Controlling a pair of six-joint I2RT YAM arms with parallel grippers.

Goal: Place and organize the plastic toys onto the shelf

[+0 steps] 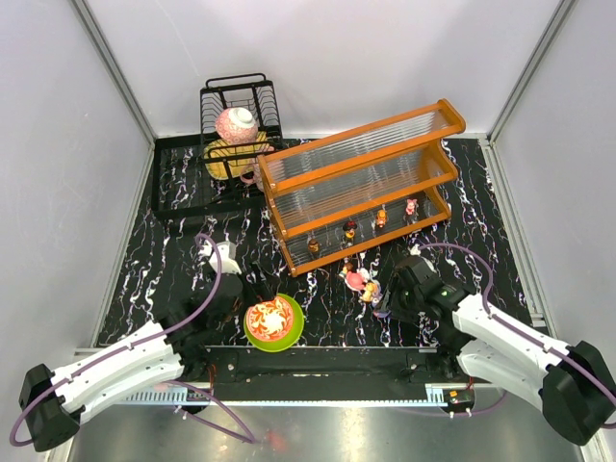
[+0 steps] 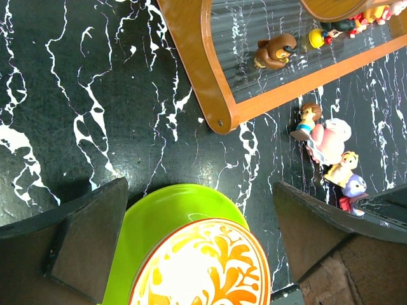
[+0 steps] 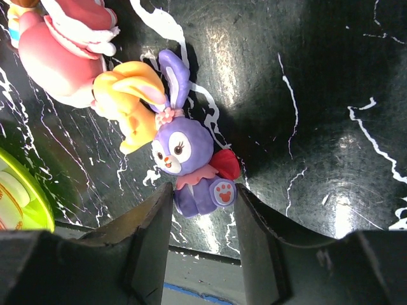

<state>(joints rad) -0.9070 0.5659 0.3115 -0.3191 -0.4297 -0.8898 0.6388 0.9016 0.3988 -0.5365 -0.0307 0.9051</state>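
A purple bunny toy lies on the black marbled table with its body between the fingers of my right gripper. The jaws are open; the left finger touches the bunny and the right finger sits a sliver off its foot. A yellow toy and a pink-and-white round toy lie just beyond it. The orange-framed shelf holds several small toys on its lower tier. My left gripper hangs wide open above the green bowl's far rim, holding nothing.
The green-rimmed patterned bowl stands at the near edge between the arms. A black wire dish rack with bowls in it is at the back left. A brown-haired figurine lies by the shelf's front corner.
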